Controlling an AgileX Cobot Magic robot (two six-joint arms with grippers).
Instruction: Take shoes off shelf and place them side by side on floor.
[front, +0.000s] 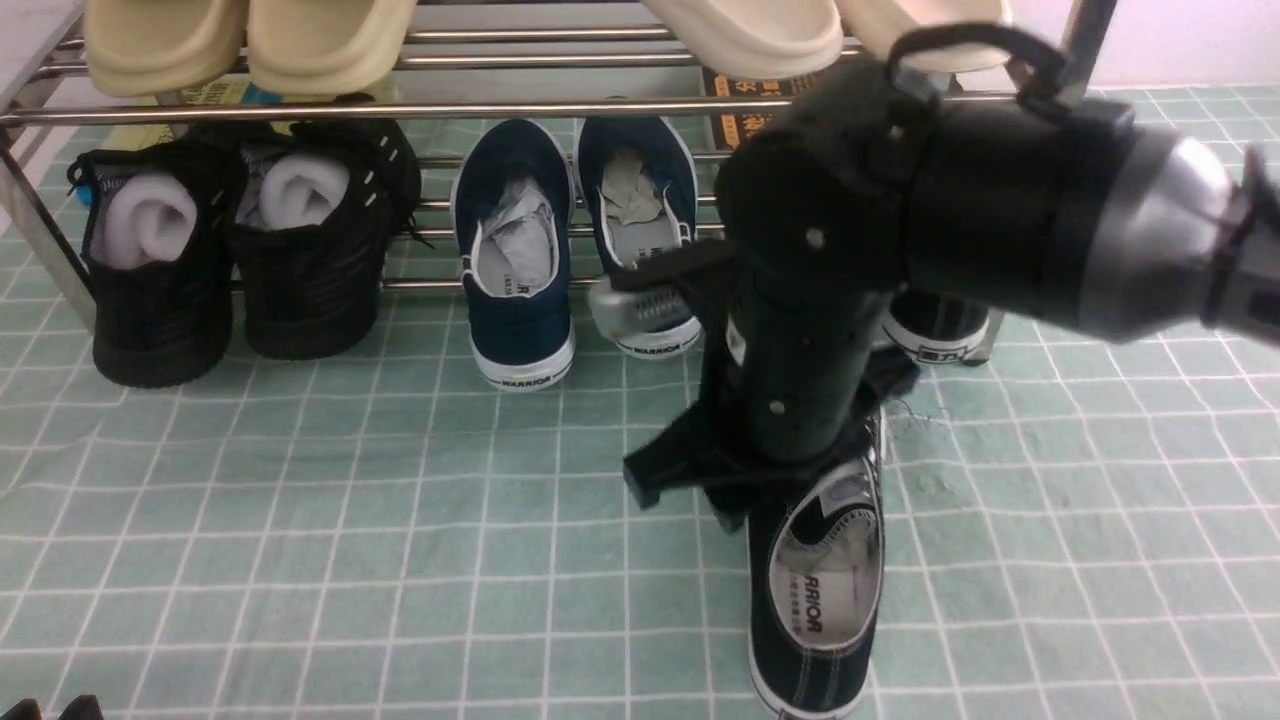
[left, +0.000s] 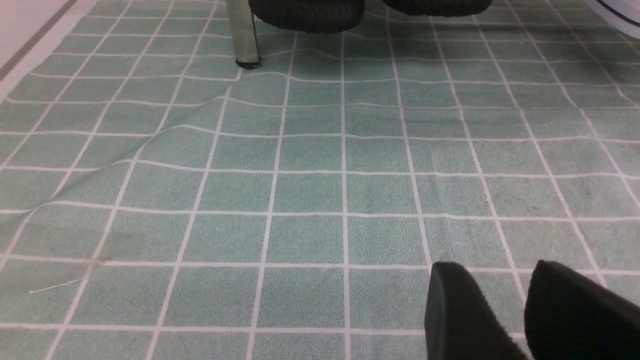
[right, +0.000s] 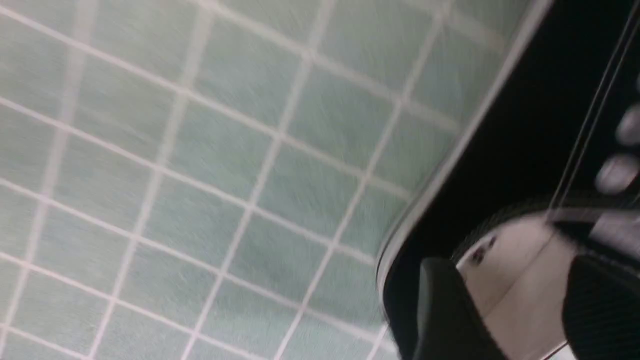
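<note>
Sneaker (front: 815, 590) lies on the floor (front: 300, 500), lower centre-right of the front view; its mate (front: 935, 325) sits on the shelf (front: 400, 110). Right gripper (right: 510, 267) straddles its collar; it is part open, not clamped. A snagged finger could drag it crooked.

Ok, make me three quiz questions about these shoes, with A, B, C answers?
1. Where is the nearest black canvas sneaker with white stitching? A in a box; B on the pale green grid mat; C on a chair.
2. How many navy slip-on shoes sit on the shiny chrome rod rack? A one; B four; C two.
3. What does the left gripper hold? A nothing; B a slipper; C a sock.
Answers: 1 B, grid mat shows all around it. 2 C, one pair, side by side. 3 A, only mat shows between its jaws.
</note>
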